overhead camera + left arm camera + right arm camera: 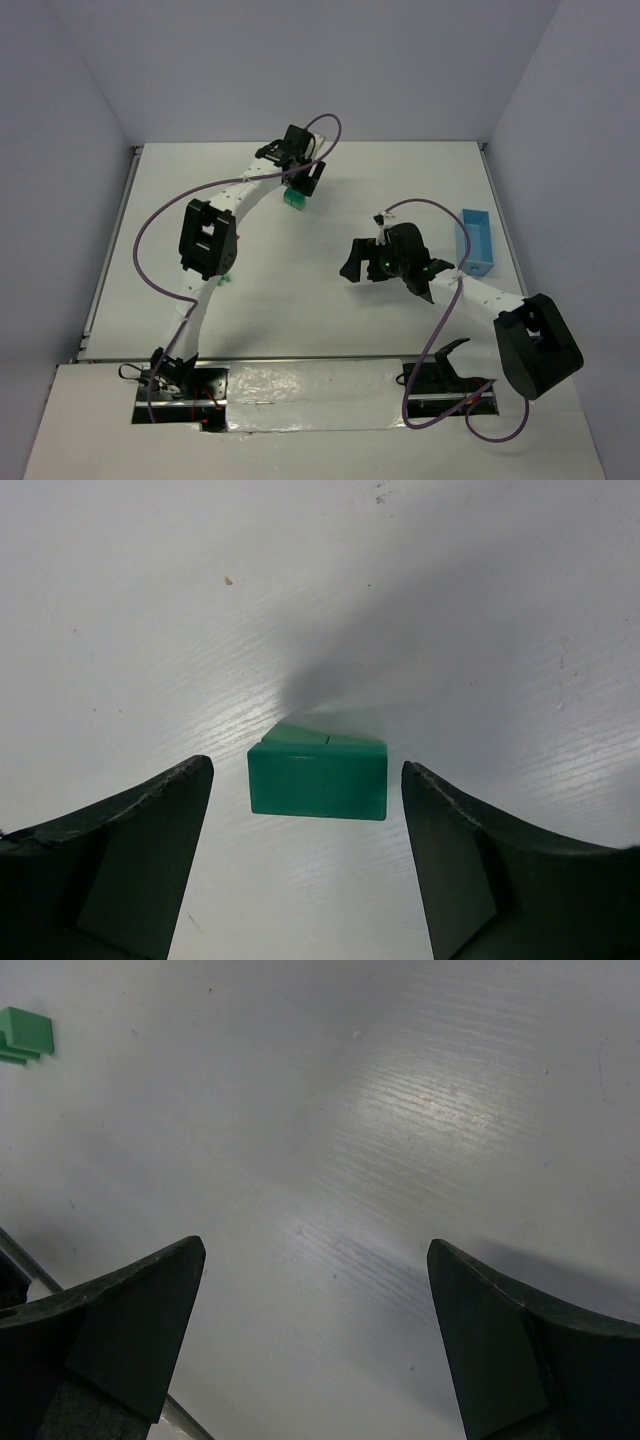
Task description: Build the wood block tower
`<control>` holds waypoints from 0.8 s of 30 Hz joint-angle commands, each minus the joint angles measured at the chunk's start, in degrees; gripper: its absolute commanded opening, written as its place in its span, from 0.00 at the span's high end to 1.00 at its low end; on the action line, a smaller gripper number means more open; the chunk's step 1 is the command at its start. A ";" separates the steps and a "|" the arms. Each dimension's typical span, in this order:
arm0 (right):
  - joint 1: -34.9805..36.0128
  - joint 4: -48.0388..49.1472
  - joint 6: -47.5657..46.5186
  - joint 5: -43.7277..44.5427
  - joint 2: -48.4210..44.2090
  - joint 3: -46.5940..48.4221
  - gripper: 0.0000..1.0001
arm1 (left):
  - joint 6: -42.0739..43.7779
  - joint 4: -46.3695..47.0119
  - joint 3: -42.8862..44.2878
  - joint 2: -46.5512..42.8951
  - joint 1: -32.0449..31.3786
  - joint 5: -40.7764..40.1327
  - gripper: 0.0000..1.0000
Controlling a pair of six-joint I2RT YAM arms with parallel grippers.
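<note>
The white table (330, 300) bears the work. In the upper centre of the top view, the green block (318, 780) sits between the open jaws of the left gripper (303, 180), touching neither. Centre the jaws, then close squarely on its side faces. The right gripper (316, 1255) hangs open and empty.

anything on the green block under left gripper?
Nothing. The green wood block shows a bare top face with one seam in the left wrist view. It sits on the white table, gaps either side to the open left gripper. Overhead, that gripper partly hides it.
</note>
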 commanded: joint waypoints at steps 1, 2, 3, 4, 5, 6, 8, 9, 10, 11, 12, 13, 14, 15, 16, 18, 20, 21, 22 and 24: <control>0.66 0.27 -0.83 0.54 0.04 2.50 0.00 | -1.41 0.77 2.34 0.34 0.40 -0.19 0.12; 0.57 0.19 -0.83 0.54 0.04 2.41 0.00 | -1.49 0.77 2.26 0.34 0.49 -0.10 0.12; 0.48 0.18 -0.83 0.54 0.04 2.50 0.00 | -1.49 0.68 2.43 0.42 0.66 -0.02 0.12; 0.48 0.18 -0.83 0.54 0.04 2.50 0.00 | -1.49 0.68 2.35 0.43 0.75 0.16 0.12; 0.65 0.18 -0.83 0.54 0.04 2.41 0.00 | -1.67 0.68 2.34 0.51 0.84 0.33 0.12; 0.66 0.18 -0.92 0.54 0.04 2.41 0.00 | -1.76 0.59 2.52 0.60 0.93 0.60 0.12; 0.66 0.18 -0.83 0.63 0.04 2.41 0.00 | -1.93 0.42 2.61 0.86 1.02 1.12 0.12; 0.48 0.18 -0.83 0.63 0.04 2.50 0.00 | -1.93 0.42 2.69 0.95 1.02 1.13 0.12; 0.65 0.18 -0.83 0.72 0.04 2.50 0.00 | -1.93 0.33 2.70 1.21 1.10 1.30 0.12; 0.66 0.18 -0.83 0.72 0.04 2.50 0.00 | -2.02 0.24 2.70 1.22 1.02 1.39 0.12; 0.66 0.10 -0.83 0.72 -0.05 2.50 0.00 | -2.11 0.15 2.78 1.30 1.02 1.48 0.12; 0.74 0.10 -0.83 0.72 -0.05 2.50 0.00 | -2.02 0.24 2.52 1.22 1.02 1.65 0.12; 0.83 0.10 -0.83 0.81 -0.05 2.41 0.00 | -2.02 0.24 2.52 1.30 1.02 1.65 0.12; 0.66 0.10 -0.83 0.81 0.04 2.50 0.00 | -2.02 0.15 2.69 1.30 1.02 1.74 0.12; 0.66 0.10 -0.83 0.81 0.04 2.50 0.00 | -2.02 0.24 2.70 1.39 1.02 1.74 0.12; 0.66 0.01 -0.92 0.81 0.04 2.50 0.00 | -1.93 0.06 2.70 1.48 1.02 1.48 0.13; 0.66 0.10 -0.83 0.89 0.04 2.50 0.00 | -1.76 -0.02 2.78 1.74 1.10 1.65 0.14; 0.74 0.10 -0.83 0.89 -0.05 2.50 0.00 | -1.76 -0.02 2.78 1.83 1.11 1.74 0.15; 0.66 0.10 -0.92 0.89 0.04 2.59 0.00 | -1.93 -0.02 2.70 1.92 1.02 1.83 0.15; 0.74 0.10 -0.83 0.89 0.12 2.59 0.00 | -1.76 -0.37 2.96 2.27 1.11 2.09 0.15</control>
